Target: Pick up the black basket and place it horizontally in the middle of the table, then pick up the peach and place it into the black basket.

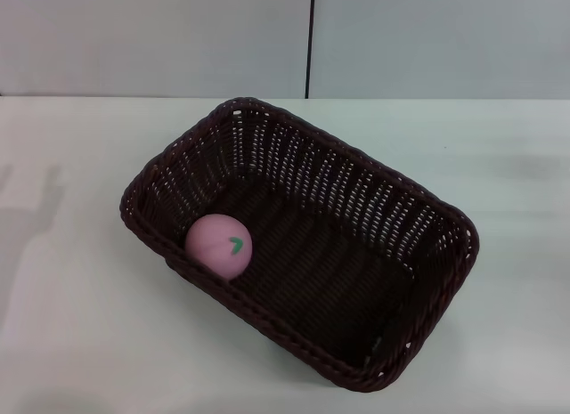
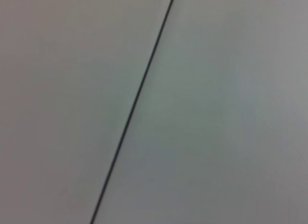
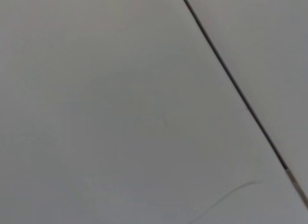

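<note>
The black basket (image 1: 356, 187) sits in the middle of the white table (image 1: 80, 343) in the head view, lying diagonally from far left to near right. The pink peach (image 1: 218, 245) with its green leaf mark rests inside the basket at its near left end. Neither gripper shows in any view. Both wrist views show only a plain grey surface with a thin dark line.
A grey wall with a dark vertical seam (image 1: 310, 40) stands behind the table's far edge. A faint shadow (image 1: 36, 196) lies on the table at the left.
</note>
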`<state>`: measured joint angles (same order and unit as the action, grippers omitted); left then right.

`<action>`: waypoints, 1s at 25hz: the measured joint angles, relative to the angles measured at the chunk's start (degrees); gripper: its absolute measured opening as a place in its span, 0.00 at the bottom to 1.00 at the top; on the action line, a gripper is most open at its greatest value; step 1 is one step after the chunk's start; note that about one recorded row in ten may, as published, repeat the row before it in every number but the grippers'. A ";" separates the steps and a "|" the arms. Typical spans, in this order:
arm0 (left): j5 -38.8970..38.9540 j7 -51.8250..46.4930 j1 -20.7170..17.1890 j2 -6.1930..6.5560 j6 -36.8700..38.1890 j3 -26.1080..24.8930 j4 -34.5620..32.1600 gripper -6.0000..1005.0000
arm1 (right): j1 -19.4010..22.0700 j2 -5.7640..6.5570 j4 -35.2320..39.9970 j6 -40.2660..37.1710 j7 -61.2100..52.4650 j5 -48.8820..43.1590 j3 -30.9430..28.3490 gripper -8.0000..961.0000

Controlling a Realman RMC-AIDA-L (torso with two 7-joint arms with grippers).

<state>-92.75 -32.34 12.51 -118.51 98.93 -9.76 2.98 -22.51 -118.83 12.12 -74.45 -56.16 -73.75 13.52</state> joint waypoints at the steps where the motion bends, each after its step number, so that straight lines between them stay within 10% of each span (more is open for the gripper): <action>1: 0.00 0.00 0.00 0.00 0.00 0.00 0.00 0.76 | 0.00 0.00 0.00 0.00 0.00 0.00 0.00 0.64; 5: 0.32 0.00 -0.31 -0.05 -0.72 -1.42 0.16 0.75 | 0.88 -0.02 -0.25 0.00 0.00 0.01 -0.24 0.64; 15: 0.46 0.00 -0.38 -0.01 -1.21 -1.88 0.45 0.27 | 2.03 -0.07 -1.24 0.01 -0.02 0.01 -1.26 0.64; 25: 0.18 -0.59 -1.00 0.14 -0.95 -1.59 0.44 0.06 | 2.40 -0.09 -1.36 0.00 -0.02 0.01 -1.66 0.64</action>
